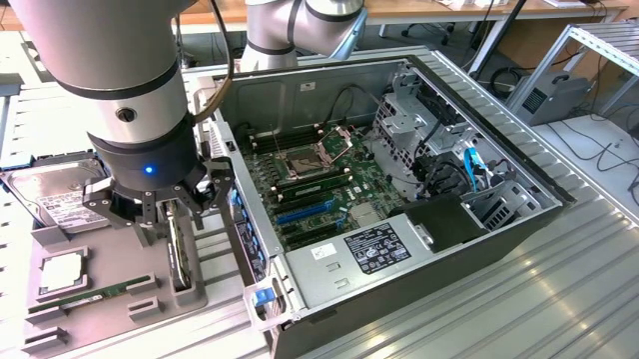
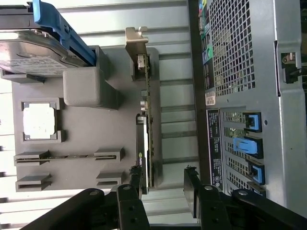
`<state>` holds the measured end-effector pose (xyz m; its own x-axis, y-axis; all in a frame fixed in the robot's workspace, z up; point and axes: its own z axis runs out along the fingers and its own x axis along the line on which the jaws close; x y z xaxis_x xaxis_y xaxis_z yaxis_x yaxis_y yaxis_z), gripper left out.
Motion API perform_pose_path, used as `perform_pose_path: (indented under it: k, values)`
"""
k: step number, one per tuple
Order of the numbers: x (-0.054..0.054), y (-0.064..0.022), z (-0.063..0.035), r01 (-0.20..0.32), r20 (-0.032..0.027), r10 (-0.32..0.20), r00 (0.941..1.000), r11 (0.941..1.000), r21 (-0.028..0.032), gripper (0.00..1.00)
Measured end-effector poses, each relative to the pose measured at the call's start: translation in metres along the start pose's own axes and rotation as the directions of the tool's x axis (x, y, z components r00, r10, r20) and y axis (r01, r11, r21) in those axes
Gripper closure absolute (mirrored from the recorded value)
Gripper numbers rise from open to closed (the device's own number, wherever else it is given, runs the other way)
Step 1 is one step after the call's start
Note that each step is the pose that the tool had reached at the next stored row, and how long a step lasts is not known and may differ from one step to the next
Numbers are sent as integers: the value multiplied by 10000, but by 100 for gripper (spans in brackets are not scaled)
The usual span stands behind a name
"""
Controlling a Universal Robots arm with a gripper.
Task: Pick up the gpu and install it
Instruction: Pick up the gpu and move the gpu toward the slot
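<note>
The gripper is hovering with jaws spread wide and empty, straddling the gpu, which is standing on edge in the grey holder tray beside the computer case. One jaw is crowding the card, so I'd centre before clamping.

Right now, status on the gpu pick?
Gripper open, low over the gpu. Gpu upright on edge in the gray tray, not gripped. Hard drive and memory stick sit clear of it.
</note>
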<state>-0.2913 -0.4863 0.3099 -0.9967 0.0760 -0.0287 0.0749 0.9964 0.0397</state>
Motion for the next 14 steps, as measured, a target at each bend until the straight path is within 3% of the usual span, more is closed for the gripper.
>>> perform_pose_path:
  k: [14]
  values:
    - [10,-2,39,-1,0,1,10000,10000,0,52]
